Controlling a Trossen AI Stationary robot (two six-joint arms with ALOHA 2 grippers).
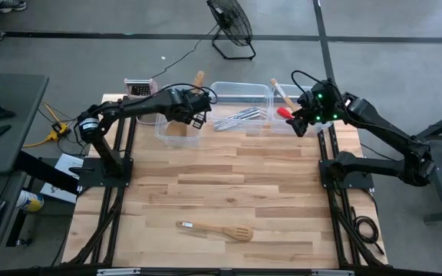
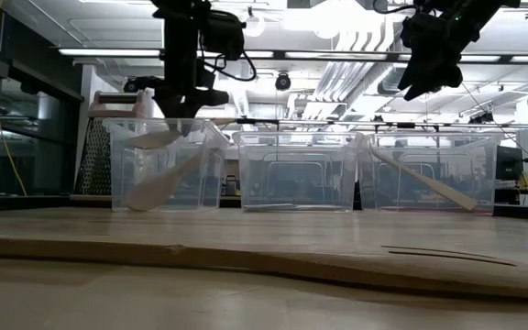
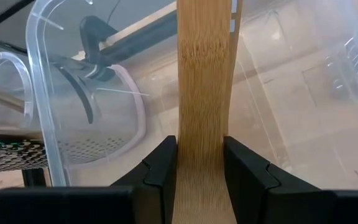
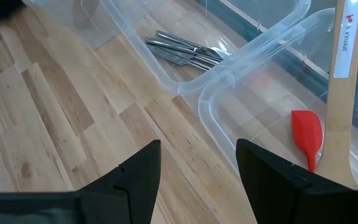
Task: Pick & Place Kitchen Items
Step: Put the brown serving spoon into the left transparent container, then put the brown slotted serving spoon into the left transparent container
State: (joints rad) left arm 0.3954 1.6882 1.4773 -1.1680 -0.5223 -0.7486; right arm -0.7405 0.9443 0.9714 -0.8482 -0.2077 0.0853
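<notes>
Over left tub (image 1: pixel 176 126), left gripper (image 3: pixel 201 165) fingers clamping wooden utensil (image 3: pixel 205 93)

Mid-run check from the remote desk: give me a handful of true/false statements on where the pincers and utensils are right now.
1. The left pincer is shut on a wooden utensil over the left tub. True.
2. The right pincer holds the red spatula. False: it is open and empty; the spatula lies in the right tub.
3. Metal cutlery lies in the middle tub. True.
4. No utensil is left on the table. False: a slotted spatula lies near its front edge.
5. The grater is in the middle tub. False: it stands beside the left tub.
</notes>
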